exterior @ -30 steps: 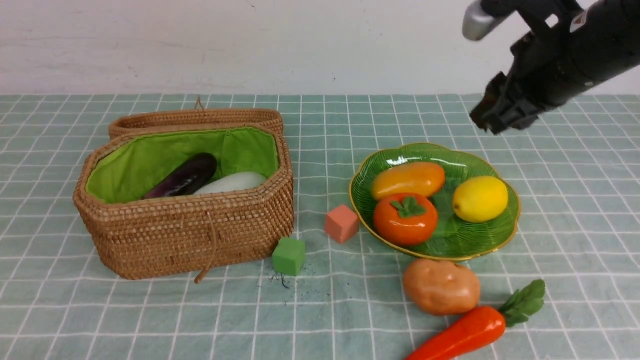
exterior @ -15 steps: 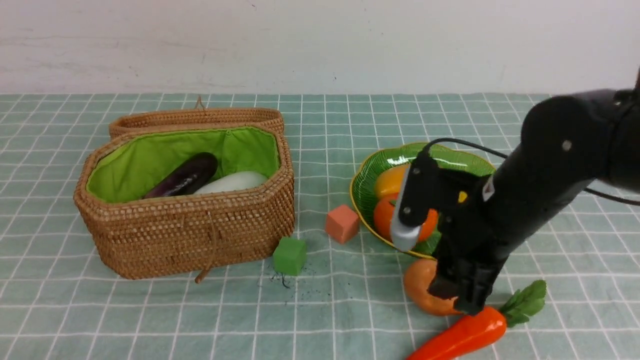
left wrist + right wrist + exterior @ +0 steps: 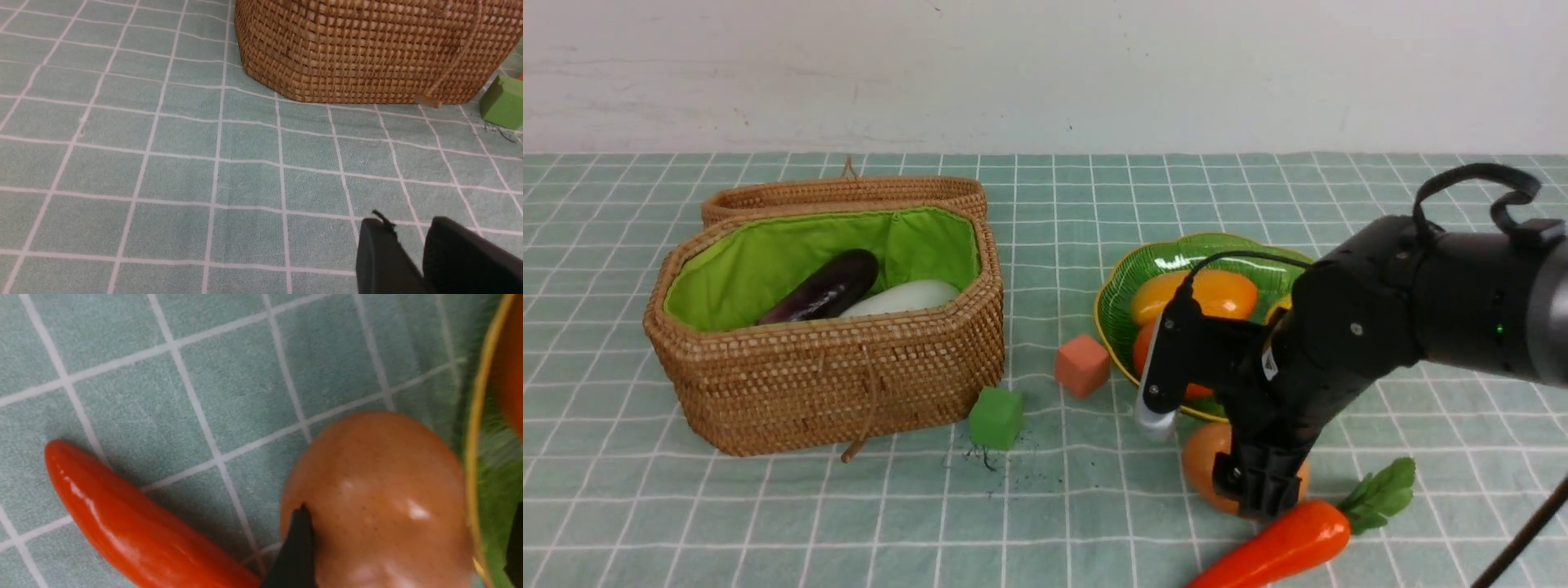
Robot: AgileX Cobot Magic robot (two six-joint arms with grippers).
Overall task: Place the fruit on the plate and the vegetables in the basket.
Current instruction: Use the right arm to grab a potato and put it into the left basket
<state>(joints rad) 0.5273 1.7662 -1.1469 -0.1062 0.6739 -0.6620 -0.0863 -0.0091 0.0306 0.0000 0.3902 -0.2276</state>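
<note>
R arm bent down | right gripper jaws wide astride potato

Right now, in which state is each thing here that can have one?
basket, lid open, eggplant and radish inside
plate, holding mango and persimmon
potato, on the cloth, not gripped
carrot, lying on the cloth beside the potato
right gripper, open, jaws either side of the potato

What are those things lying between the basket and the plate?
Two small cubes on the cloth, seen in the front view: a pink cube close to the plate, and a green cube near the basket.
</note>
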